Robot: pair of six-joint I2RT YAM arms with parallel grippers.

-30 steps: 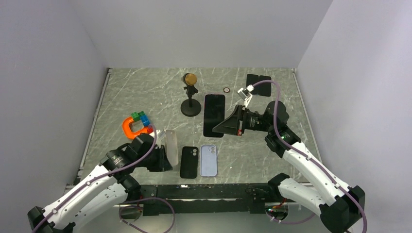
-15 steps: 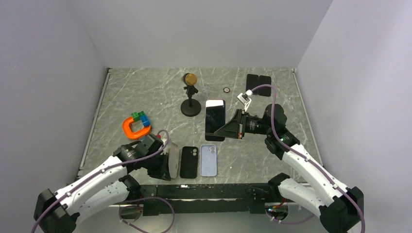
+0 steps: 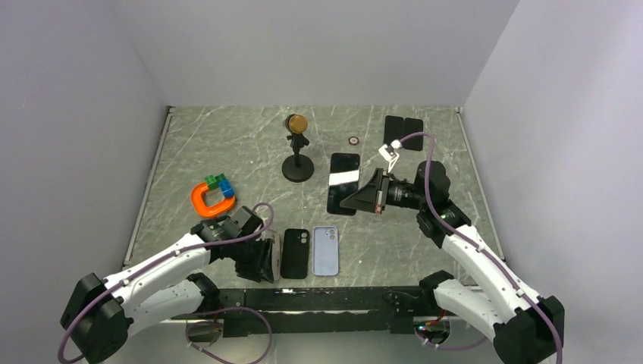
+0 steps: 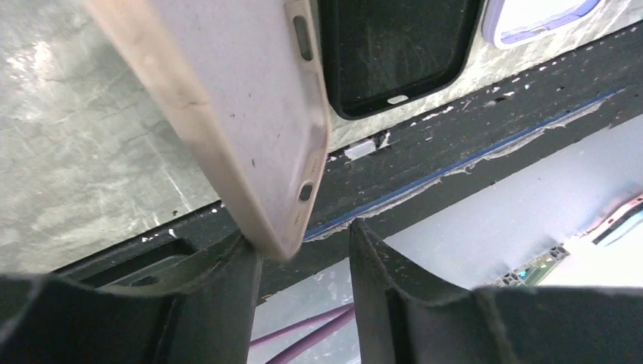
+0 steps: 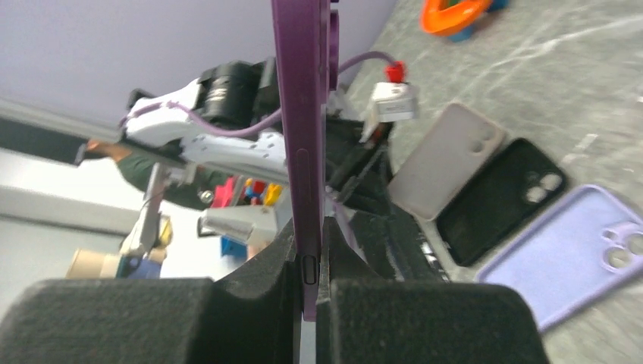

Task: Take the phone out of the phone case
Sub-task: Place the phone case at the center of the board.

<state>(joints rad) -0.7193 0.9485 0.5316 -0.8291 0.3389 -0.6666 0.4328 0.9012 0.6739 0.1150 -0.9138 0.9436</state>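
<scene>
Clamping the bare phone [image 3: 343, 184] edgewise in the tight right pincer [image 5: 312, 262], above the surface [image 3: 250, 152]. Leaning a beige case [image 4: 227, 98] on the parted left pincer [image 4: 303, 258]. Next: probably freeing that pincer, setting the purple phone down.

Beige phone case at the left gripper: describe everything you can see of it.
The beige case looks like matte, slightly scuffed soft rubber, with moulded side buttons and a camera cutout. It lies near the front edge of the table, beside the black case. One corner sits between the parted fingers of the left gripper, touching one.
</scene>
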